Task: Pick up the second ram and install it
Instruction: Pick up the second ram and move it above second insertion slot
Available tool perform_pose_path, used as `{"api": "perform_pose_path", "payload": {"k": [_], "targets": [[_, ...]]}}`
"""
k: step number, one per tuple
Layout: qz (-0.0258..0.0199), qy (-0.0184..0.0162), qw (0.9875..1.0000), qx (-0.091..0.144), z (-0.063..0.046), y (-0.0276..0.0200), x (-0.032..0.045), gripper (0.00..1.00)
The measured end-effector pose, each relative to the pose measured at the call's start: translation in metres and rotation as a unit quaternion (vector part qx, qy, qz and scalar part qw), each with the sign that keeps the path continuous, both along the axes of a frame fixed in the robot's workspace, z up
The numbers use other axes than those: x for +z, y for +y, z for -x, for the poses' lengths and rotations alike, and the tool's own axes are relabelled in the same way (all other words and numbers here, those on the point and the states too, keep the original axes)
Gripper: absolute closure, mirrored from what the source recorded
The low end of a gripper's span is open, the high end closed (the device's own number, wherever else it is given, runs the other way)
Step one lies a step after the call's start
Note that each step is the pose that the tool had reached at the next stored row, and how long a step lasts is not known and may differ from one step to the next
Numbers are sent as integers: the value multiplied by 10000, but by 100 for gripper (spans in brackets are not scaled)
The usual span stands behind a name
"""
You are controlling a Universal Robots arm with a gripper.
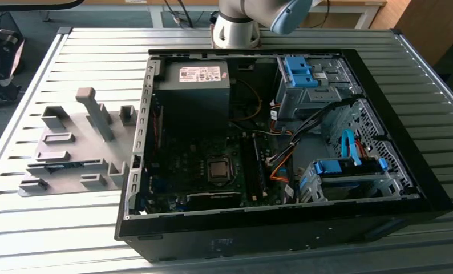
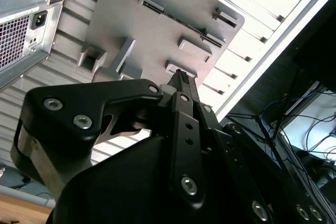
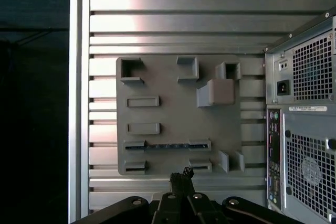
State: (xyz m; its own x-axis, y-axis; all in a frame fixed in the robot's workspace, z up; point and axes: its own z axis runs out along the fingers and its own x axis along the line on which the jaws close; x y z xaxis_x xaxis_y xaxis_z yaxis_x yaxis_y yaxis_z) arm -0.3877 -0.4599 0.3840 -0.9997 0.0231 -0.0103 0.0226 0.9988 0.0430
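I note the gripper (image 3: pixel 182 174) clenched empty over the fixture (image 3: pixel 173 114) edge nearest the ram (image 3: pixel 168 146); lowered thus, it would hit the ram, not straddle it.

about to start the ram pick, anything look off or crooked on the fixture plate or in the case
Nothing stands out. The second ram lies straight in its holders on the grey fixture plate, the hand is shut and empty near the plate's edge, and the open computer case sits square on the table.
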Motion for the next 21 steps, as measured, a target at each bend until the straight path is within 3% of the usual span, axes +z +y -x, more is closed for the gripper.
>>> {"api": "perform_pose_path", "payload": {"k": [7,21], "targets": [[0,0,9999,157,0,0,0,89],[0,0,9998,210,0,0,0,89]]}}
